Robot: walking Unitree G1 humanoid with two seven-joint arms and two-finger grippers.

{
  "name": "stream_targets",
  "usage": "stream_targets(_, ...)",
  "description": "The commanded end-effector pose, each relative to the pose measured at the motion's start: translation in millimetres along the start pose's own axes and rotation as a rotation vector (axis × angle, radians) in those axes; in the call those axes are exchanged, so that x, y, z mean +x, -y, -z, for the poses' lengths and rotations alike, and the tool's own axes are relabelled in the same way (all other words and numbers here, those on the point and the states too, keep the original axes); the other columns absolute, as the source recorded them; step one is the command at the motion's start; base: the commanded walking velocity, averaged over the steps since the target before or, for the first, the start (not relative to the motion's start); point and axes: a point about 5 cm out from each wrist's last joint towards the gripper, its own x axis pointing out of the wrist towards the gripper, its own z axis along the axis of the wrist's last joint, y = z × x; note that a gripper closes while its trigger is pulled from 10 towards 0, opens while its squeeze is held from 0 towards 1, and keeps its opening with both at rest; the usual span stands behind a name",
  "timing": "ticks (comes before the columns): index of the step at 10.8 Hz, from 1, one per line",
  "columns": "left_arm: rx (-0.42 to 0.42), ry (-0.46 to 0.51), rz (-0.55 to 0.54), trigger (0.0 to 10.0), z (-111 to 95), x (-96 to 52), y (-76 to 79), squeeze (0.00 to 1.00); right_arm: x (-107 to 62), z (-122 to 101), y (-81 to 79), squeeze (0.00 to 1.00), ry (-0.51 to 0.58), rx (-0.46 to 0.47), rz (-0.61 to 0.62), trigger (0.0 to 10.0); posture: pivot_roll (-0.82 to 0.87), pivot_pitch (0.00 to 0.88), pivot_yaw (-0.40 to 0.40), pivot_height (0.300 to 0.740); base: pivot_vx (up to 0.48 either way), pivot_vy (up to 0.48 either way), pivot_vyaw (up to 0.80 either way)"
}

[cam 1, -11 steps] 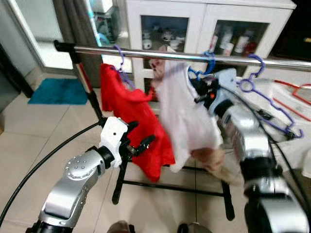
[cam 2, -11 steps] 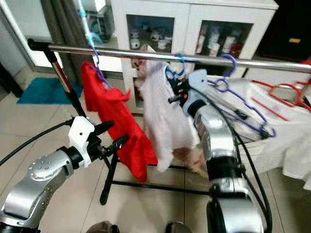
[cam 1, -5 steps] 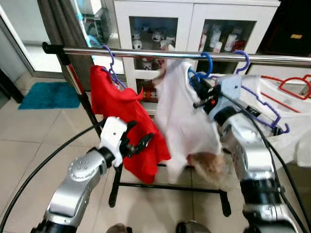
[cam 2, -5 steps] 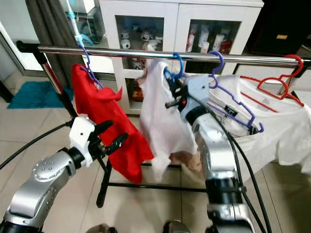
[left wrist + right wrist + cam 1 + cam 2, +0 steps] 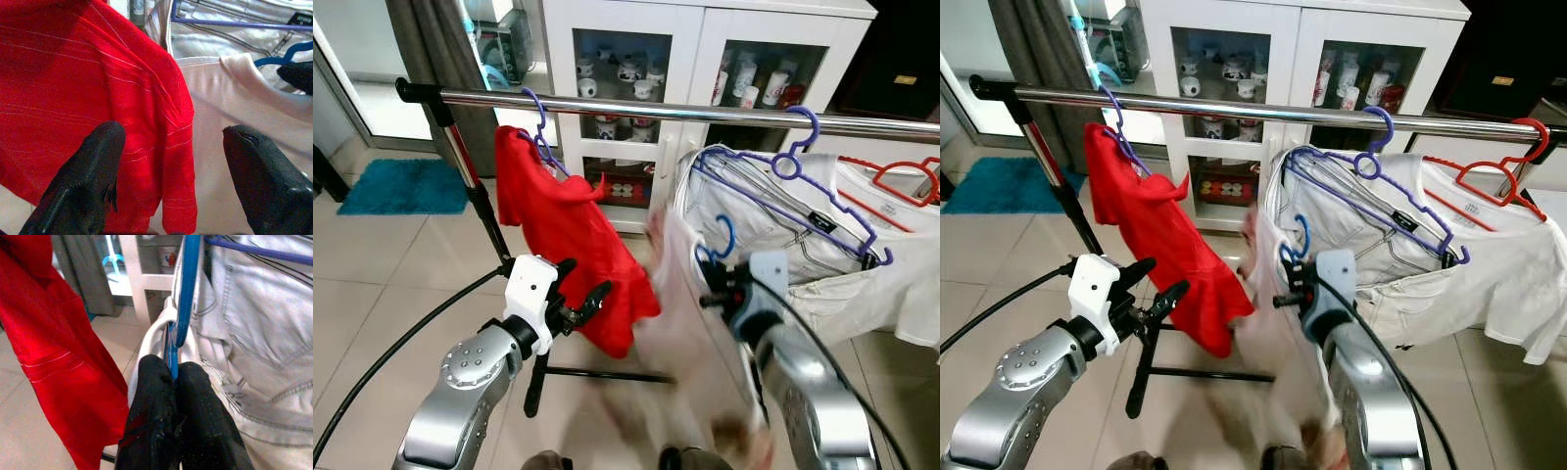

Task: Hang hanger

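Note:
A blue hanger (image 5: 722, 240) carrying a pale shirt (image 5: 685, 323), blurred by motion, hangs well below the steel rail (image 5: 656, 110). My right gripper (image 5: 710, 289) is shut on the hanger just under its hook, as the right wrist view shows (image 5: 173, 367). The hook touches nothing. On the rail hang a red shirt (image 5: 568, 225) on a purple hanger and a light denim garment on another purple hanger (image 5: 783, 166). My left gripper (image 5: 582, 282) stands open in front of the red shirt's hem, holding nothing.
A red hanger (image 5: 901, 176) with a white shirt hangs at the rail's right end. A white glass-door cabinet (image 5: 705, 49) stands behind the rack. The rack's black post and foot bar (image 5: 597, 374) are below. A teal mat (image 5: 396, 186) lies at the left.
My right gripper has dropped from rail height to well below it, bringing the blue hanger and pale shirt down. The left gripper has stayed by the red shirt. The camera shifted slightly.

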Motion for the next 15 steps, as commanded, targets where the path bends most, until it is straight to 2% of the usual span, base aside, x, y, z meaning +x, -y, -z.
stream_targets(1,-0.005,0.001,0.017,10.0,-2,2.7,-0.5,0.00,-4.9,-8,1.3,0.00,0.033,0.012,0.024,10.0,-0.04,0.062,0.017,0.740,0.000,0.000,-0.61)
stream_targets(2,-0.006,-0.001,0.043,10.0,-5,6.3,1.6,0.00,-8.9,-11,1.5,0.00,0.029,0.028,0.024,10.0,-0.04,0.059,0.024,0.740,-0.285,0.000,-0.62)
stream_targets(4,0.000,0.001,0.048,10.0,-6,8.9,2.5,0.00,-5.8,-12,-2.2,0.00,0.031,0.016,-0.015,10.0,-0.04,0.055,0.034,0.740,-0.285,0.000,-0.31)
stream_targets(5,-0.003,0.009,0.045,10.0,-8,9.2,3.6,0.00,-2.0,-13,-6.5,0.00,0.015,-0.023,-0.084,10.0,-0.02,0.057,0.022,0.740,-0.289,0.000,0.00)
stream_targets(7,-0.009,0.007,0.022,10.0,-6,6.3,3.2,0.00,-0.3,-11,-5.6,0.00,-0.006,-0.039,-0.112,10.0,-0.01,0.057,-0.007,0.740,-0.287,0.000,0.00)
stream_targets(10,-0.010,0.010,0.005,10.0,-6,6.8,-1.0,0.00,1.2,-12,-3.0,0.00,-0.016,-0.034,-0.102,10.0,-0.03,0.061,-0.003,0.740,-0.263,0.000,0.00)
stream_targets(12,-0.008,0.014,0.019,10.0,-9,11.2,0.6,0.00,-0.8,-11,-0.4,0.00,-0.007,-0.022,-0.082,10.0,-0.02,0.062,0.010,0.740,-0.259,0.000,0.00)
stream_targets(15,-0.009,0.006,0.025,10.0,-8,10.1,0.7,0.00,2.6,-13,0.2,0.00,-0.009,-0.028,-0.082,10.0,-0.02,0.068,0.007,0.740,-0.259,0.000,0.00)
